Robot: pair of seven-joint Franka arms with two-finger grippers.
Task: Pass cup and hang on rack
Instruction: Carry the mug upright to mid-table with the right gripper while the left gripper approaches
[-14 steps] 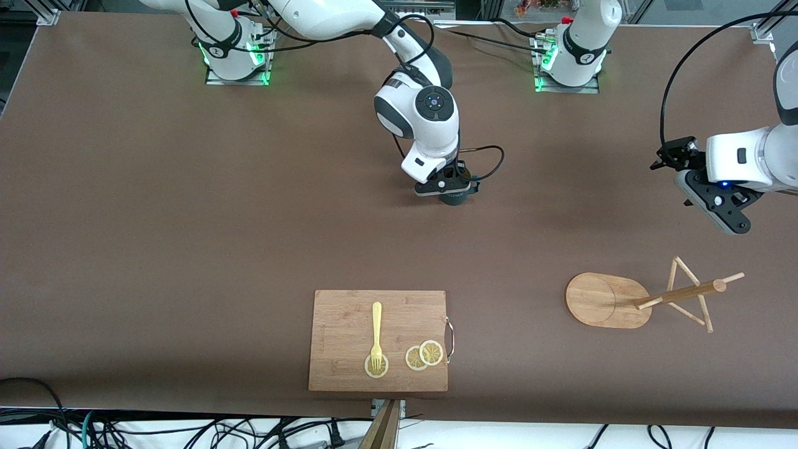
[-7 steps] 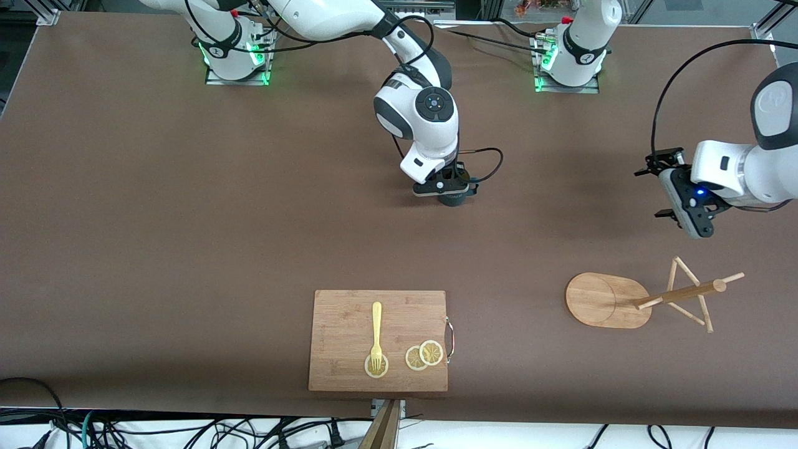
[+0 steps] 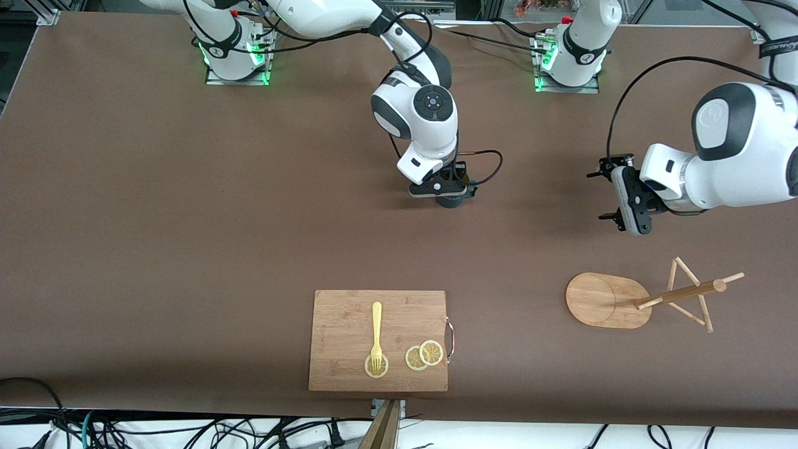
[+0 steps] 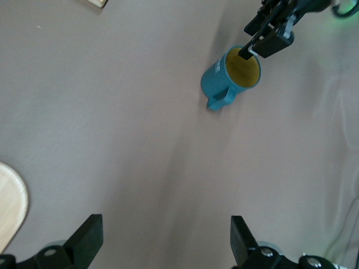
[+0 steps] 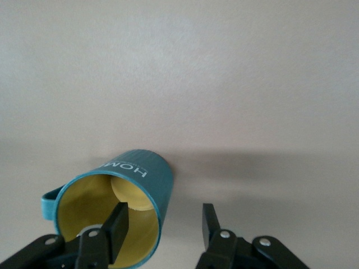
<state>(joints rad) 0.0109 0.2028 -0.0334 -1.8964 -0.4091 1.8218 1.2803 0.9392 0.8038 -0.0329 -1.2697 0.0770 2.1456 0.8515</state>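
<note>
cup (image 5: 126, 196): upright, mouth up | right end effector (image 5: 162, 224): straddling rim

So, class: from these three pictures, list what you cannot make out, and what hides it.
- Front view: the cup is mostly hidden under the right gripper.
- Right wrist view: the cup's mouth is partly hidden by a gripper finger.
- Left wrist view: the rack is cut off; only its base's edge shows.

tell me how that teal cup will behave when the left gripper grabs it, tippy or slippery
The cup looks rigid with a ribbed outside, so the pads should probably bite rather than slip. It stands upright on the table, short and wide, so tipping seems unlikely. Its one loop handle may swing it off-centre when lifted.
</note>
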